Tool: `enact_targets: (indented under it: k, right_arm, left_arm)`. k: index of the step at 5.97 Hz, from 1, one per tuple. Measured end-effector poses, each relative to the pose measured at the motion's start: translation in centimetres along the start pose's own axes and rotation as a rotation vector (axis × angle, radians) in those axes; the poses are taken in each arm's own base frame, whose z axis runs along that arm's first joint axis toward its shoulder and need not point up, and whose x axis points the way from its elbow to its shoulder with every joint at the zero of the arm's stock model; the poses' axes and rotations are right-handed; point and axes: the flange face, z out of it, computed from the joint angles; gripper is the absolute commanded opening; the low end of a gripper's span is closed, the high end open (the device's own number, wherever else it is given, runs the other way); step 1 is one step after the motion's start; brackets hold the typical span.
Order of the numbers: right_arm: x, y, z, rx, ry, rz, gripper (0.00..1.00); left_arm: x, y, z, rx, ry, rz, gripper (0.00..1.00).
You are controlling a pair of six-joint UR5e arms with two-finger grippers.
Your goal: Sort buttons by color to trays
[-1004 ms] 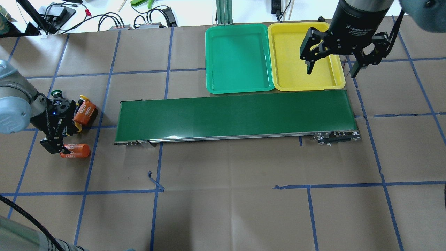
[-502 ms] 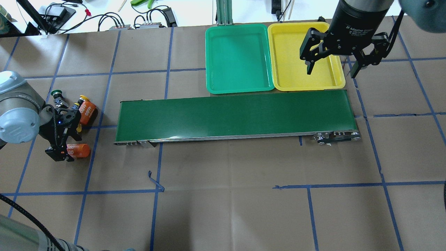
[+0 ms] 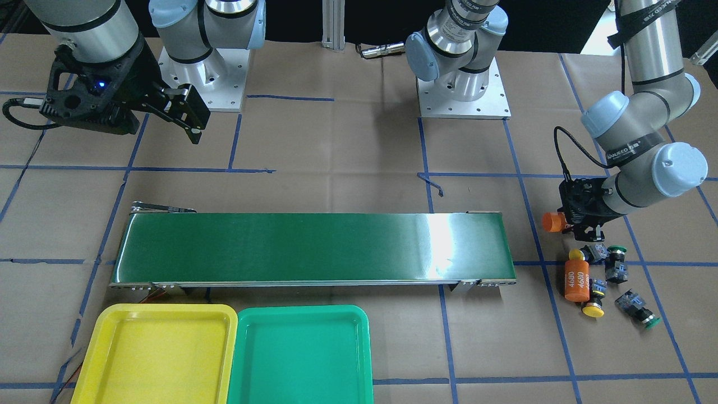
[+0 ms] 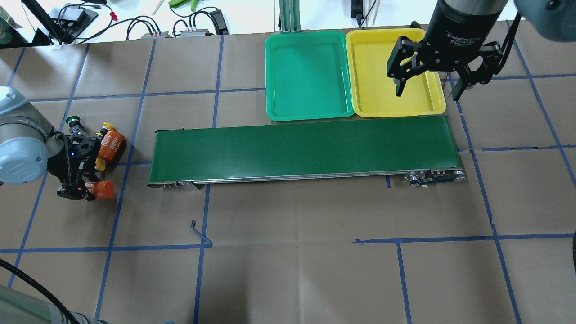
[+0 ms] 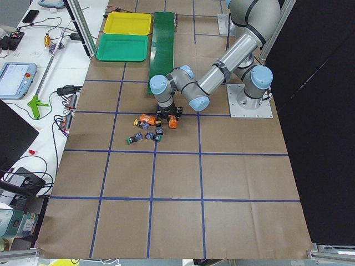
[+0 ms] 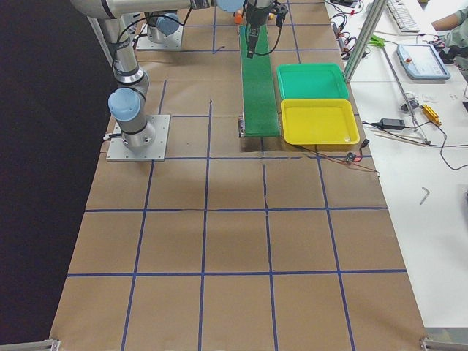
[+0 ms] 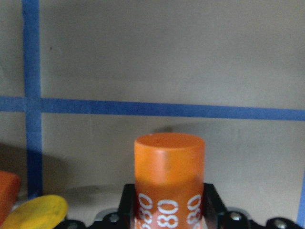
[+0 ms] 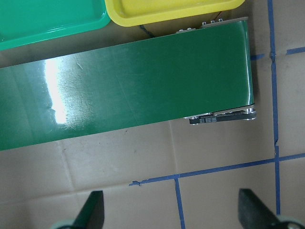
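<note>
We see the left gripper (image 4: pixel 92 190) pinching an orange 4680 cylinder (image 7: pixel 169 176). The buttons (image 3: pixel 608 272) lie on the table (image 4: pixel 292 270) just beside it, past the conveyor (image 4: pixel 306 148) end, well apart from the green tray (image 4: pixel 269 72) and yellow tray (image 4: pixel 396 111). The right gripper (image 4: pixel 427 92) is spread wide, holding nothing, over the yellow tray's edge.

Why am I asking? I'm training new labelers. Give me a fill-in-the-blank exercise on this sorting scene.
1. The left gripper is shut on a cylinder coloured ____.
2. The right gripper holds nothing; its jaws stand ____.
3. The green tray sits edge to edge with the ____ tray.
4. The buttons lie on the table beside the robot's ____ arm.

Missing words: orange; open; yellow; left.
</note>
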Motion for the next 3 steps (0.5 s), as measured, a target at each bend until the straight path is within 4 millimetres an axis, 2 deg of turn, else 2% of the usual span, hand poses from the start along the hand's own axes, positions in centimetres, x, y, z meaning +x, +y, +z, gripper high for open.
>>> enact_targets:
  k: [1,2,3]
  right_arm:
    - [0.0,0.0,0.0,0.0,0.0,-0.001,1.0]
    - [0.0,0.0,0.0,0.0,-0.001,-0.001,1.0]
    - [0.0,0.0,0.0,-0.001,-0.004,-0.003,1.0]
  left_arm:
    - [-0.9,-1.9,-3.5,-0.006,0.0,0.041,0.01]
    - [-2.3,-5.6,-7.2,-0.016,0.004,0.087,0.01]
    - [-3.1,-10.4,-9.4,-0.028,0.005,0.127,0.01]
